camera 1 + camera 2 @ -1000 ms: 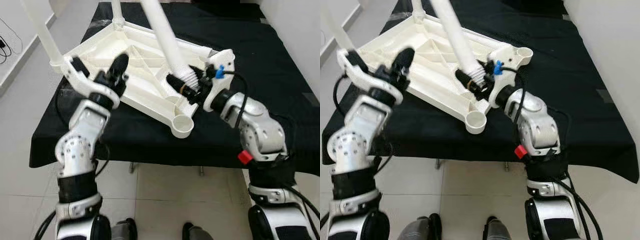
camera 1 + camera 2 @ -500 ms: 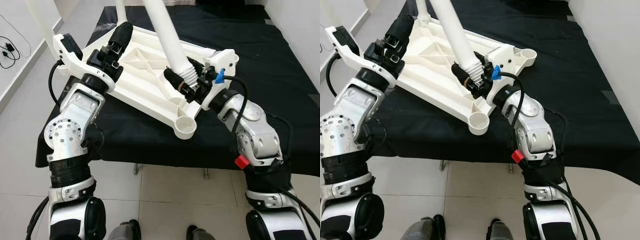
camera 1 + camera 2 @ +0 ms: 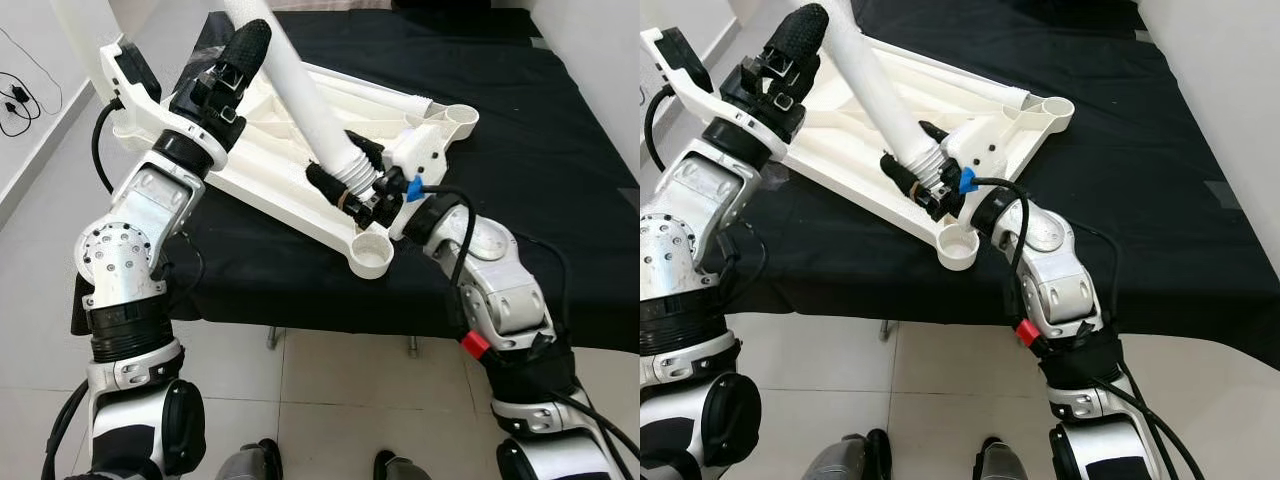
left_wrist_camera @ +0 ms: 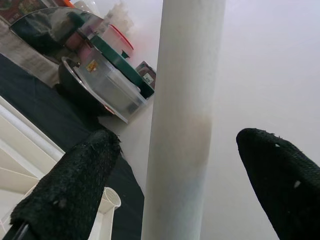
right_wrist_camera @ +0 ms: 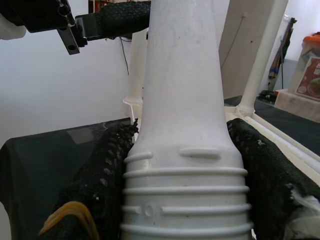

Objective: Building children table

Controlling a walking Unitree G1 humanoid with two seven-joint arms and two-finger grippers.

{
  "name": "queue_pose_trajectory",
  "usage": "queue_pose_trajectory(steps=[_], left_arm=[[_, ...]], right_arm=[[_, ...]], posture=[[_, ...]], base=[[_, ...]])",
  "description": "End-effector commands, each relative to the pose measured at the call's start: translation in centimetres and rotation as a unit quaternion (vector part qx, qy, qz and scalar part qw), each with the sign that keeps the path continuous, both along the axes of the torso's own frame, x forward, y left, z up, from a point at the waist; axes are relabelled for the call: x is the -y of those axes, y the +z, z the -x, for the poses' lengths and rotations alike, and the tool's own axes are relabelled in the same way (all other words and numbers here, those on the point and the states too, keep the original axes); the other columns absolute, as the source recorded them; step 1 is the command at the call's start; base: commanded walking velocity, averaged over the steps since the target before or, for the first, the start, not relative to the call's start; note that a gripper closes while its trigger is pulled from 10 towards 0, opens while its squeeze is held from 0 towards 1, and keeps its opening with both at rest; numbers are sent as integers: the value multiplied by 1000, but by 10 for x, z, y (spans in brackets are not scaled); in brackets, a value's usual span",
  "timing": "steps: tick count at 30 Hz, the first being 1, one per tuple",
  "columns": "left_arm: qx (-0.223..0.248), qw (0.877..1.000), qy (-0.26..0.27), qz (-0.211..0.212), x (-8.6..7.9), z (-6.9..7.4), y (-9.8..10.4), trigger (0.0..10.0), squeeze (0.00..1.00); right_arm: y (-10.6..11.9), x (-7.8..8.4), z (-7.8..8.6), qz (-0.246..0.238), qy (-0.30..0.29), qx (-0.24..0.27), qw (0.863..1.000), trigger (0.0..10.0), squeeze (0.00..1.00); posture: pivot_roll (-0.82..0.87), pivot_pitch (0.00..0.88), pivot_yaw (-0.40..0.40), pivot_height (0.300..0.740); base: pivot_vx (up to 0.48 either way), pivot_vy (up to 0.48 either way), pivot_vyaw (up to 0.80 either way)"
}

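Observation:
A white plastic tabletop (image 3: 285,170) lies upside down on the black-covered table (image 3: 540,150). My right gripper (image 3: 347,187) is shut on the threaded end of a loose white leg (image 3: 300,95), held tilted just above the tabletop's near edge. In the right wrist view the ribbed end (image 5: 185,200) sits tight between both fingers (image 5: 100,175). My left gripper (image 3: 240,50) is raised around the upper part of that leg, open. The left wrist view shows the leg (image 4: 185,120) between the fingers (image 4: 75,190) with gaps on each side. An empty round socket (image 3: 372,256) is at the near corner.
Another leg (image 3: 80,35) stands upright in the far left corner. A second open socket (image 3: 460,115) is at the right corner. Cables (image 3: 20,85) hang on the white wall to the left. Containers (image 4: 105,80) stand beyond the table.
My right gripper has carried the leg's threaded end left and nearer, tilting the leg leftwards. My left gripper has risen from the tabletop's left edge and come round the leg's upper part.

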State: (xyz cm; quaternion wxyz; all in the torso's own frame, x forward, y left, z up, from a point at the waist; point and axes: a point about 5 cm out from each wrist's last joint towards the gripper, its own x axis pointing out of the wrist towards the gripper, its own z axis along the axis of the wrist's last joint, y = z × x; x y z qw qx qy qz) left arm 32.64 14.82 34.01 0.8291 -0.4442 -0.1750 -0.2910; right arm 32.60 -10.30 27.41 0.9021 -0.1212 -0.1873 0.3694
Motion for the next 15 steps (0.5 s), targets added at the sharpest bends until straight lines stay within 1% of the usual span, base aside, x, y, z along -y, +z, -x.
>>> queue_pose_trajectory(steps=[1, 2, 7, 8, 10, 11, 15], left_arm=[[11, 1000, 3, -13, -2, 2, 5, 10000, 1000], [17, 1000, 13, -22, -6, 3, 9, 10000, 1000], [22, 999, 18, -30, -8, 4, 13, 10000, 1000], [25, 999, 17, -32, -9, 5, 14, 10000, 216], [28, 999, 16, -33, -9, 6, 15, 10000, 216], [34, 999, 13, -37, -9, 8, 18, 10000, 0], [36, 998, 12, -39, -10, 9, 19, 10000, 0]], right_arm=[[2, -3, 7, 9, 16, 29, 999, 0, 0], [-2, -1, 8, 27, 21, 39, 999, 0, 0], [-6, 1, 8, 43, 21, 44, 998, 0, 0], [-8, 2, 8, 49, 21, 45, 998, 0, 0], [-9, 3, 8, 53, 20, 45, 997, 0, 0], [-12, 3, 10, 65, 22, 46, 997, 0, 0], [-14, 1, 12, 74, 29, 48, 996, 0, 0]], posture=[[-9, 214, 67, 740], [-7, 214, 66, 740], [-8, 213, 66, 740], [-7, 214, 66, 740], [-7, 214, 66, 740], [-6, 213, 66, 740], [-6, 212, 67, 740]], base=[[0, 0, 0], [0, 0, 0], [0, 0, 0], [0, 0, 0], [0, 0, 0], [0, 0, 0], [0, 0, 0]])
